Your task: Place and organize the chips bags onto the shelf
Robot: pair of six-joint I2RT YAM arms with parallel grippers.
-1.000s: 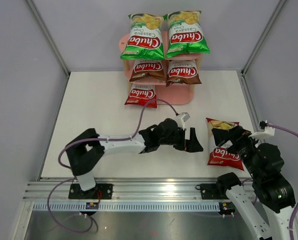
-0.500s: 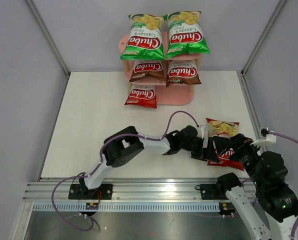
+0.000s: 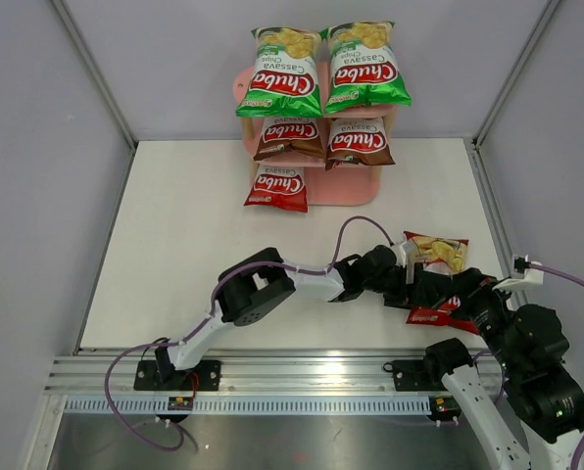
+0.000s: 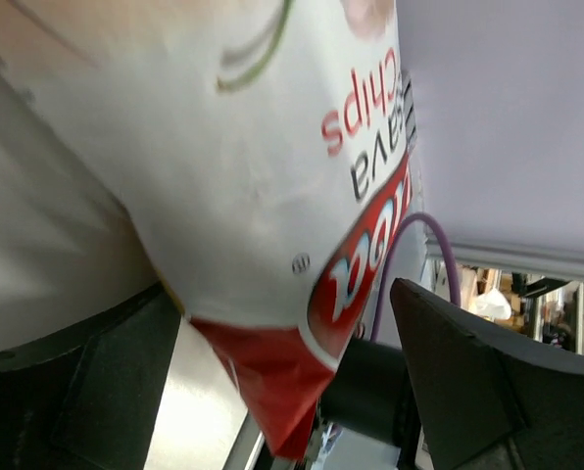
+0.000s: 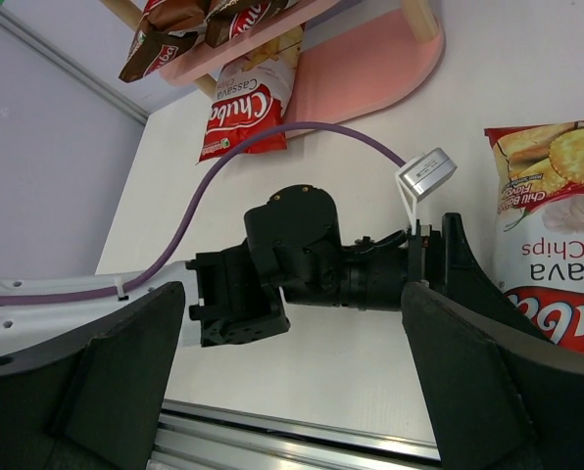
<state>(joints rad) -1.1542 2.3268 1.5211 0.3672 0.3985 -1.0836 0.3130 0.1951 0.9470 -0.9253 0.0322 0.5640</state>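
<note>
Red chips bag [image 3: 439, 253], the last one off the shelf [image 3: 356, 186], lies flat at the right front of the table [image 3: 194, 235]. Left gripper [image 4: 282, 367] has swung across from mid-table, and its fingers now sit apart, straddling the bag's edge. Right gripper [image 5: 292, 294] hovers beside it, fingers apart and empty. A pickup for the shelf's free bottom-right spot looks imminent. The tabletop is white, with pale lilac walls [image 3: 57, 176] around it.

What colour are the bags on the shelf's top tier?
Green bags, clearest in the top external view.
</note>
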